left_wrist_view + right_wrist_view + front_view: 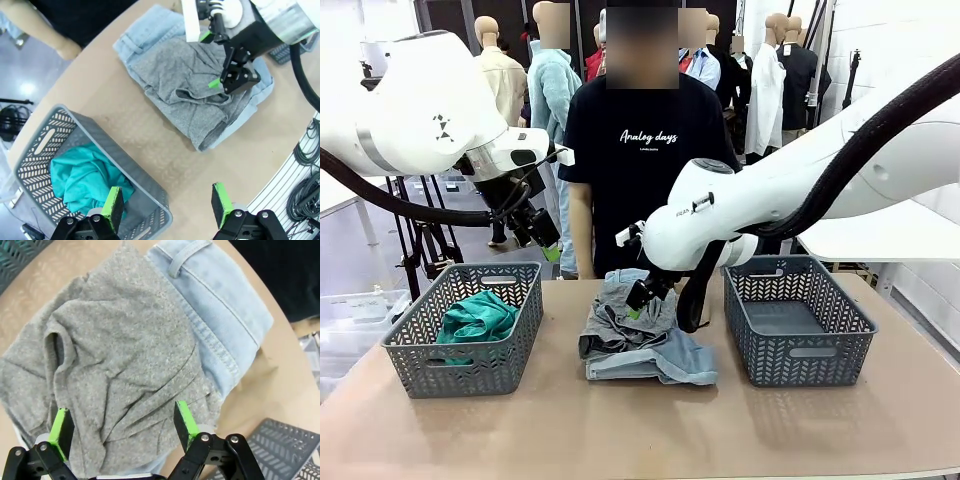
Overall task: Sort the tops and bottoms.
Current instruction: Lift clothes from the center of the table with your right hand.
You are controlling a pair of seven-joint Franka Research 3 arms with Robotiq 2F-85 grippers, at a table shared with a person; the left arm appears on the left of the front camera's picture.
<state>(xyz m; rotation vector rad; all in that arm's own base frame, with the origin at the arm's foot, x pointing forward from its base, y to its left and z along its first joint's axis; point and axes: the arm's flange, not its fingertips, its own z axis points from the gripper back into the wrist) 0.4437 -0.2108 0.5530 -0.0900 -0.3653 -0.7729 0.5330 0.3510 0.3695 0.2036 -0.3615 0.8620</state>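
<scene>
- The grey top (125, 390) is spread over the denim shorts (220, 315) mid-worktop (620, 430).
- The right gripper (121, 424) is held wide open and empty just above them.
- If too deep a bite is taken, the shorts may be pinched as well and dragged along.
- The left gripper (167, 204) is held released, empty, over the basket (420, 355) left of the shorts, where the teal top (80, 175) is lodged.

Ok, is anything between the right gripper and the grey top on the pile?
Nothing visible does. The right gripper is open directly over the grey top. The top lies uppermost on the denim shorts, with no other thing between gripper and cloth.
</scene>
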